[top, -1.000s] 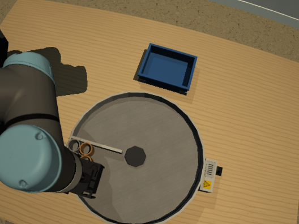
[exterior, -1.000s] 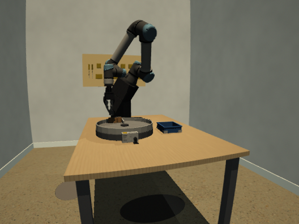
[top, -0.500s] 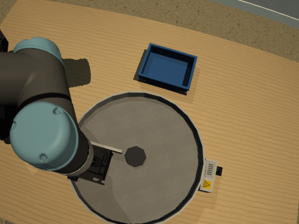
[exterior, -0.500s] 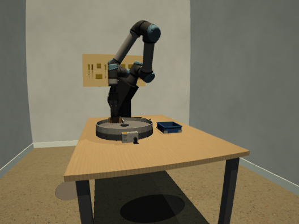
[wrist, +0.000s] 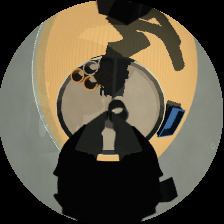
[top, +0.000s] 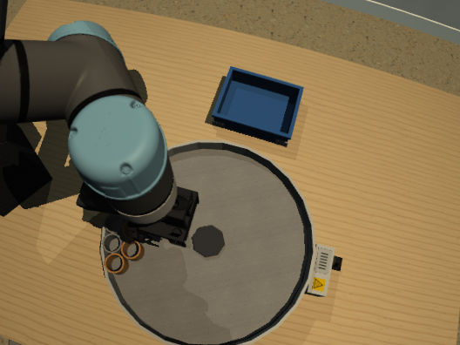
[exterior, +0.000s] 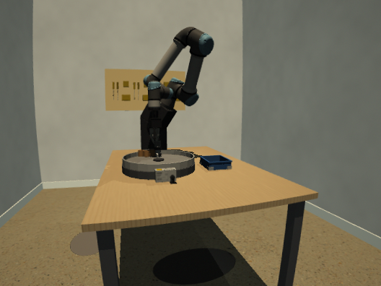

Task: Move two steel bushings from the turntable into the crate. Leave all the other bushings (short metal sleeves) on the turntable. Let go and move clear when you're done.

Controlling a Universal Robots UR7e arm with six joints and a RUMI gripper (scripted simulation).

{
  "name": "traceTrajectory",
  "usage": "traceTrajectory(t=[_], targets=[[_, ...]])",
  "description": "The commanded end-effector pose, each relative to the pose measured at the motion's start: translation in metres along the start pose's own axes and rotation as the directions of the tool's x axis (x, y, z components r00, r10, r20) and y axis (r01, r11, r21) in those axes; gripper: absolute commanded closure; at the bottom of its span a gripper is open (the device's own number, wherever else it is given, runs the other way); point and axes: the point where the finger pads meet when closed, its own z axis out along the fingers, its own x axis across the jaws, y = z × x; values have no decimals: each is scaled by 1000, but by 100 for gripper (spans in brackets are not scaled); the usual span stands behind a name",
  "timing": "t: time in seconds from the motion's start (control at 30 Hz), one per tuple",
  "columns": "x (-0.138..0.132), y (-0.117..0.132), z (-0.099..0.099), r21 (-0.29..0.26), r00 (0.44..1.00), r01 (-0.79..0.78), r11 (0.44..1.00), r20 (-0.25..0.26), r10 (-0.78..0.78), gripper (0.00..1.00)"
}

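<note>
My gripper (wrist: 108, 111) (exterior: 157, 152) is shut, with a grey ring that looks like a steel bushing (wrist: 125, 111) at its fingertips in the wrist view. It hangs over the turntable (top: 257, 209) (exterior: 131, 169), left of the hub; its tips are hidden in the top view. On the turntable near the left rim stand a steel bushing (top: 105, 245) (wrist: 86, 68) and orange bushings (top: 116, 271) (wrist: 77, 81), close together. One more orange bushing is in shadow beside the gripper. The arm may hide others. The blue crate (top: 297, 109) (exterior: 216, 165) (wrist: 170, 123) shows no bushings inside in the top view.
The crate stands beyond the turntable's raised rim, upper right in the top view. A dark hub (top: 208, 240) sits at the turntable's middle. A white control box (top: 321, 270) (exterior: 165, 175) with a black knob stands against the outer rim.
</note>
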Motion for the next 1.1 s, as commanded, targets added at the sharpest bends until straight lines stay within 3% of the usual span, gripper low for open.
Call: traceTrajectory(t=[0.0, 0.17, 0.67, 0.73, 1.07], targets=[[32, 11, -1, 0, 1000, -1, 1000, 3, 1, 100], [50, 17, -1, 0, 1000, -1, 1000, 3, 1, 100], [146, 48, -1, 0, 1000, -1, 1000, 3, 1, 100], [146, 48, -1, 0, 1000, -1, 1000, 3, 1, 100], [208, 68, 0, 0, 1000, -1, 1000, 3, 1, 100]])
